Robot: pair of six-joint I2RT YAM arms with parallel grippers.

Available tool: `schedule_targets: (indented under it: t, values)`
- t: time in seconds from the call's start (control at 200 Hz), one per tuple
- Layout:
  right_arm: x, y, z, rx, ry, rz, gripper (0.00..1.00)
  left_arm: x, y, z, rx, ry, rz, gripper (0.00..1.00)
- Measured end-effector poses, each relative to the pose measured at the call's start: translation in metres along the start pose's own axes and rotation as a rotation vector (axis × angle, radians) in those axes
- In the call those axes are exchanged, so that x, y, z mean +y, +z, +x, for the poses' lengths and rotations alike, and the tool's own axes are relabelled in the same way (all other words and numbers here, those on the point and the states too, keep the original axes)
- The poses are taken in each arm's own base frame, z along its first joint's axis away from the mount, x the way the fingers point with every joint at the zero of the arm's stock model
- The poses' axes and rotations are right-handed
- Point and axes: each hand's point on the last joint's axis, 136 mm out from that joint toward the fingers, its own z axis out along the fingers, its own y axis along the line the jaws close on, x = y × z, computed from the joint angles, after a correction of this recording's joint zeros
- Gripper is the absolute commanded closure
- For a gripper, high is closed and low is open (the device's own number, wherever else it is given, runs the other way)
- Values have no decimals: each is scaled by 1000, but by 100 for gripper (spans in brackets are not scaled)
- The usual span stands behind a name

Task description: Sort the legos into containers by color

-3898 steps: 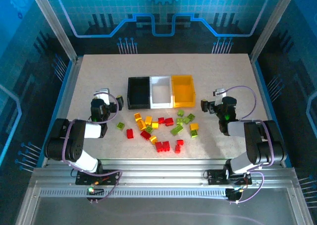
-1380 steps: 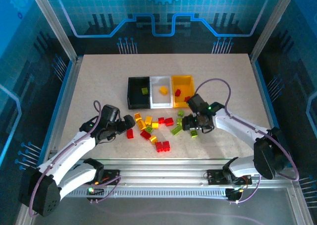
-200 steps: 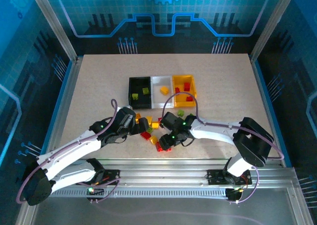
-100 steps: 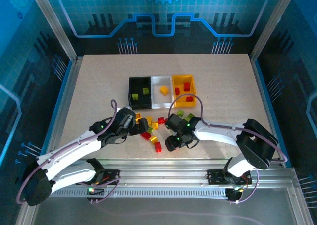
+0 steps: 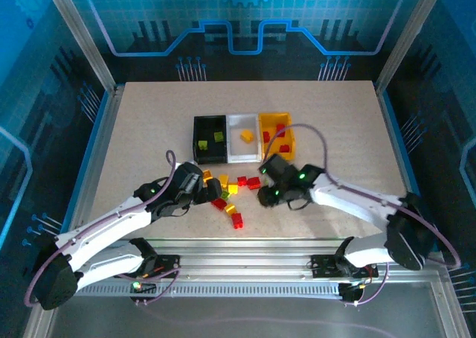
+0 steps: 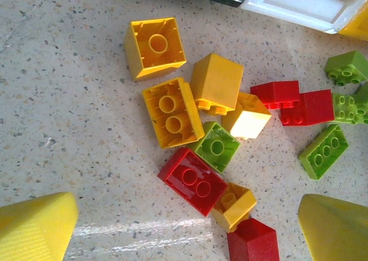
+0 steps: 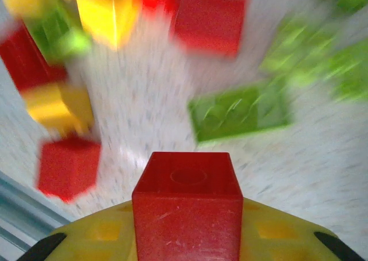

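At the left, the left gripper [image 5: 211, 190] hangs low over the speckled beige tabletop [image 5: 141, 129] with its yellow fingers [image 6: 34, 229] spread wide and nothing held between them. Its wrist view looks down on the loose plastic bricks [image 6: 195, 129] – several yellow-orange ones lying upside down or on their sides, a lime green square brick [image 6: 215, 146] touching a red two-stud brick [image 6: 192, 180], which lies just ahead of the open gap. Beyond the heap stand the joined bins: the black rectangular plastic bin [image 5: 210, 159] with two green bricks inside, the white bin [image 5: 242, 156] with one yellow-orange brick, and the yellow-orange bin [image 5: 274, 117] with three red bricks. To the right, the right gripper [image 5: 265, 197] hovers just beside the heap's right edge, near the front of the yellow-orange bin. Its fingers are closed on a red plastic brick [image 7: 187, 200], clamped squarely at the tips – the bricks on the table below it are blurred.
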Motion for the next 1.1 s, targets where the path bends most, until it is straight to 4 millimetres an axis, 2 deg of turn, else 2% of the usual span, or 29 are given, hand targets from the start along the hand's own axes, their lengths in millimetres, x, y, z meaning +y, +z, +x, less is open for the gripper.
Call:
schedule_targets:
  t: [0.105,0.15,0.21,0.285,0.455,0.565,0.695,0.88,1.096]
  values:
    - [-28,-37,-64,-179,107,39,67,1,0,0,-1,0,-3,1]
    - [-39,-45,-83,-223,137,63,67,1,0,0,-1,0,-3,1]
    - [-50,-46,-102,-246,170,90,67,1,0,0,0,0,-4,1]
    - [-66,-32,-124,-240,208,130,66,1,1,0,0,0,-4,1]
    - [-99,26,-160,-154,272,210,66,2,2,1,4,0,-10,1]
    - [-112,56,-172,-105,289,250,63,3,3,1,10,-3,-14,1]
    - [-117,75,-176,-68,304,271,56,3,5,2,17,-4,-14,1]
    - [-117,77,-177,-56,319,275,38,5,7,1,19,-9,-23,1]
    - [-115,72,-178,-64,326,271,31,9,9,-1,27,-30,-29,1]
